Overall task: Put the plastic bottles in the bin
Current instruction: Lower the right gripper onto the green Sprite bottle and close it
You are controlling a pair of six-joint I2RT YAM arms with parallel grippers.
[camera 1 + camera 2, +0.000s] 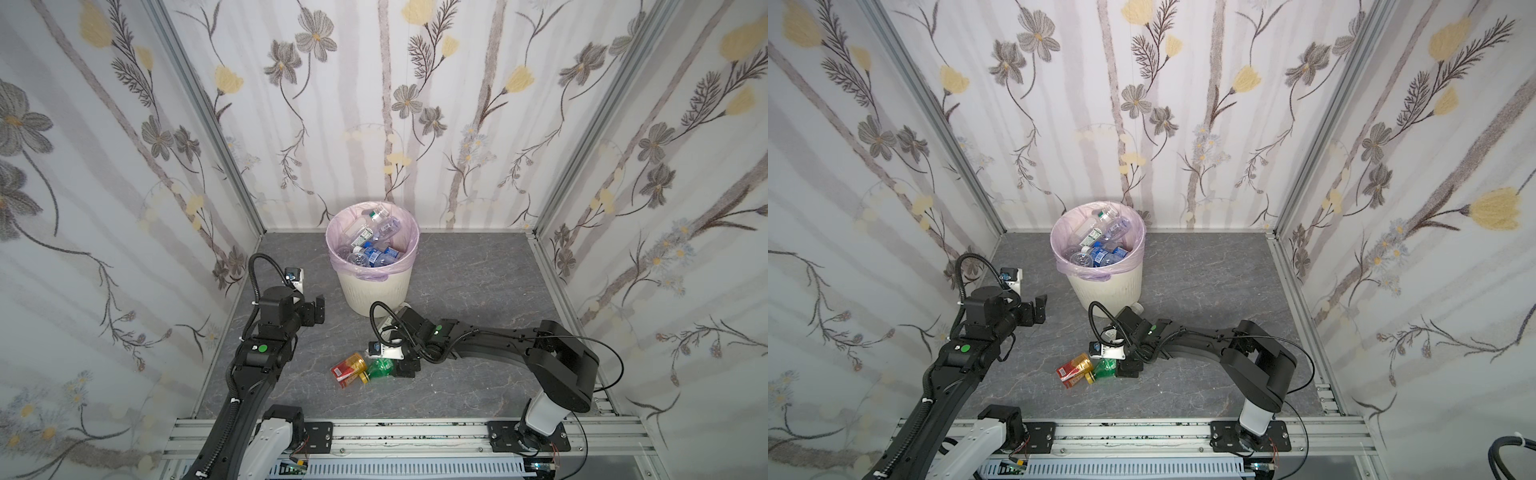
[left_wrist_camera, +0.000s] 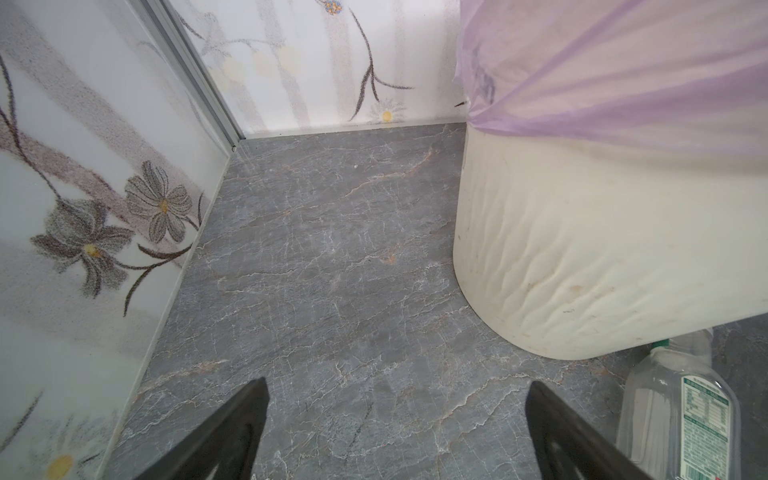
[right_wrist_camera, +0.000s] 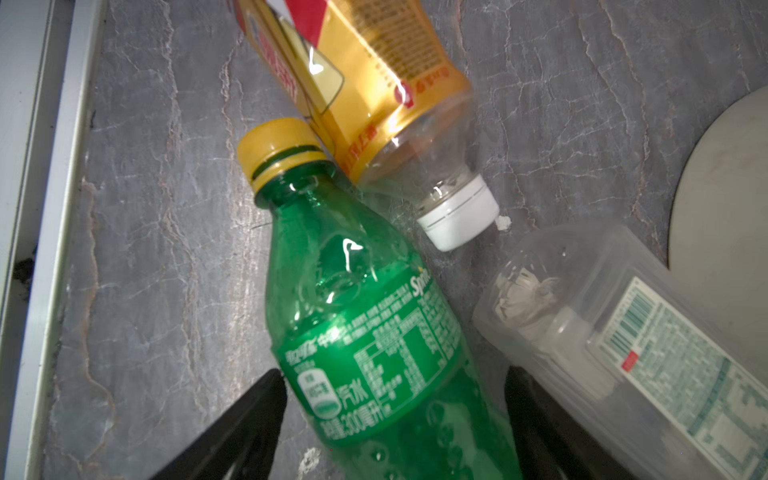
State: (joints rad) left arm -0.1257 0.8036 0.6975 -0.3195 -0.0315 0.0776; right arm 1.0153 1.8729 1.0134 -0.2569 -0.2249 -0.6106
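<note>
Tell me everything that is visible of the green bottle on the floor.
The green bottle is translucent green plastic with a yellow cap and a green label printed in white. It lies on its side on the grey floor. Its cap touches the amber bottle. The right gripper straddles its body; whether it grips is unclear.

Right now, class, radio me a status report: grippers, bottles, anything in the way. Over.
Left gripper open, empty. Right gripper open astride green bottle. Amber bottle against its cap, clear bottle crowding close alongside. Bin part full.
</note>
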